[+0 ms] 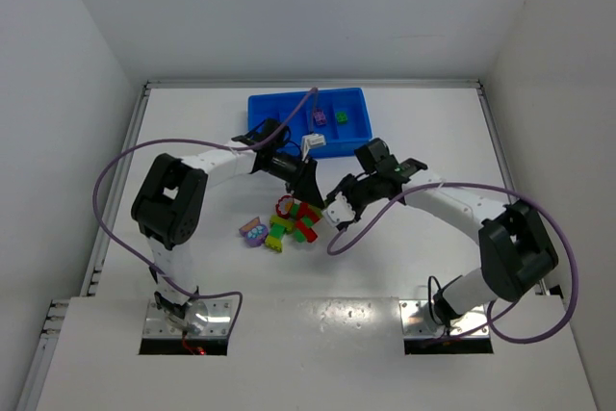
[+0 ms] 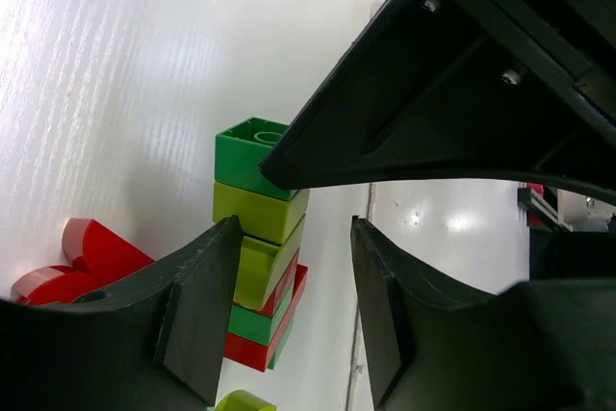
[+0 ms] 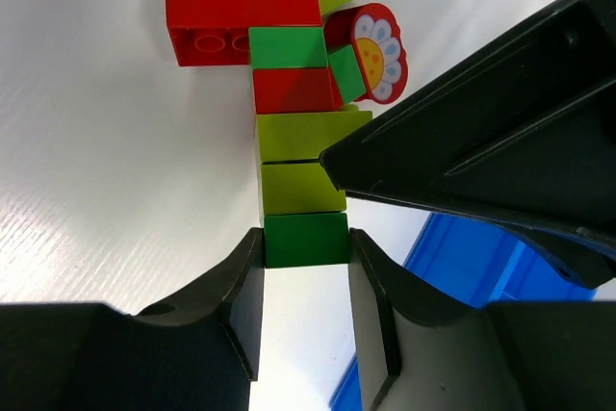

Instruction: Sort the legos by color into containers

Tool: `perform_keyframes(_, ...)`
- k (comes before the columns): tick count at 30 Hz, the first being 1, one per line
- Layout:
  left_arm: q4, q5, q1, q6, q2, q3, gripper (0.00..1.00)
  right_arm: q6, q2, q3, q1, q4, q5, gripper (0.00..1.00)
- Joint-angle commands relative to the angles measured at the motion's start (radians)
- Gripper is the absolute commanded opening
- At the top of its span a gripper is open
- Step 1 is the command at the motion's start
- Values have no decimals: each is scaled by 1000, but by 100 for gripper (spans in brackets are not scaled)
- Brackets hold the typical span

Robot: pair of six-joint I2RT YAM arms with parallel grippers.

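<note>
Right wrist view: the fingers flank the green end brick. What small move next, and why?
Probably close the left gripper on the yellow-green bricks to hold them; the right gripper pinches the green brick joined to them, ready to pull.

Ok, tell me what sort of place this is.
Probably a robotics lab test cell: a left arm and right arm bolted to a white table, plain white walls boxing it in, plus a blue tray and legos as props.

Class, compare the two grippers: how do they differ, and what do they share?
The right gripper is shut on the green end brick; the left gripper is open, clamping nothing. The right holds the stack's tip; the left sits alongside its yellow-green bricks. Both are black, two-fingered and at the same stack.
</note>
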Motion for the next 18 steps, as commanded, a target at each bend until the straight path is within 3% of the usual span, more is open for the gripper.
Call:
perform_keyframes(1,-13,60,-28,24,20,34,55,-4,-68,4,9,125,-62,0)
perform_keyframes(18,-22,54,-46,46,50,43,55,-4,-134,-74,9,213,-103,0)
